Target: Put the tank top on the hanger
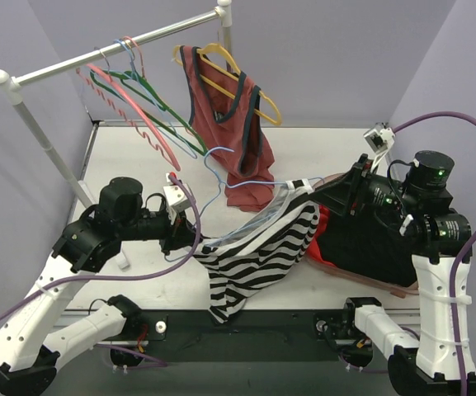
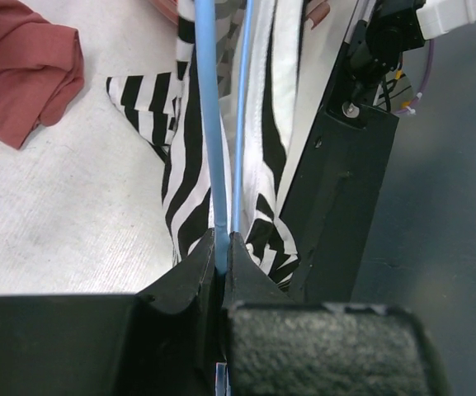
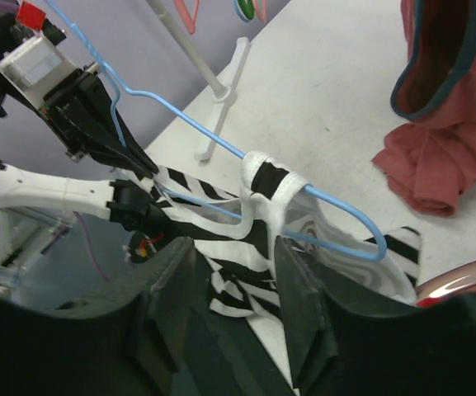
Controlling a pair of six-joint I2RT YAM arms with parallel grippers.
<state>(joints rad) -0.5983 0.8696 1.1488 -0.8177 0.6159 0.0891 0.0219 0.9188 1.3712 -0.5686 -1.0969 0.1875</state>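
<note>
The striped tank top hangs off the table's near edge, its upper part draped on the light-blue hanger. My left gripper is shut on the hanger's wire, with striped cloth just beyond its tips. In the right wrist view one white-edged strap is looped over the hanger's arm. My right gripper stands open just short of that strap, with striped fabric lying between its fingers but not pinched. From above it sits at the top's right side.
A rail at the back carries pink and green hangers and a yellow one holding a rust-red tank top, whose hem lies on the table. A black garment lies under my right arm. The rack's foot stands nearby.
</note>
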